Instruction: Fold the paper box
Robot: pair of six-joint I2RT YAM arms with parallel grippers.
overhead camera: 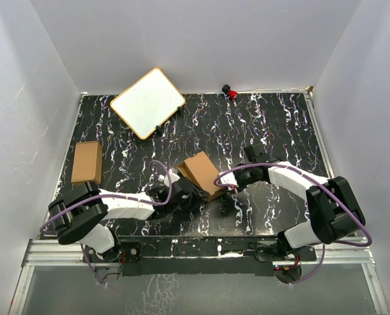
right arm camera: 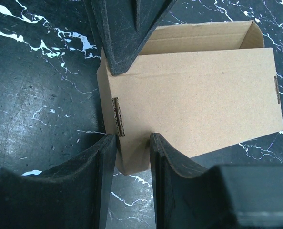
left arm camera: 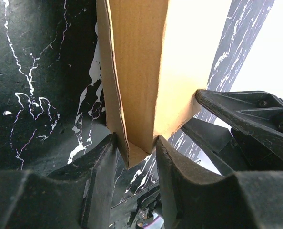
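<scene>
The paper box (overhead camera: pixel 200 170) is a small brown carton, raised and tilted between my two arms at the table's near middle. In the left wrist view a lower corner of the paper box (left arm camera: pixel 141 71) sits between my fingers, and my left gripper (left arm camera: pixel 136 143) is shut on it. My left gripper (overhead camera: pixel 187 192) comes at the box from the left. In the right wrist view my right gripper (right arm camera: pixel 132 138) is shut on the near corner of the paper box (right arm camera: pixel 198 95), whose far side is open. My right gripper (overhead camera: pixel 221 186) holds it from the right.
A second brown carton (overhead camera: pixel 86 162) lies at the left edge of the black marbled table (overhead camera: pixel 267 125). A white board with a tan rim (overhead camera: pixel 148 102) lies at the back left. A small red object (overhead camera: pixel 232 92) sits at the back wall.
</scene>
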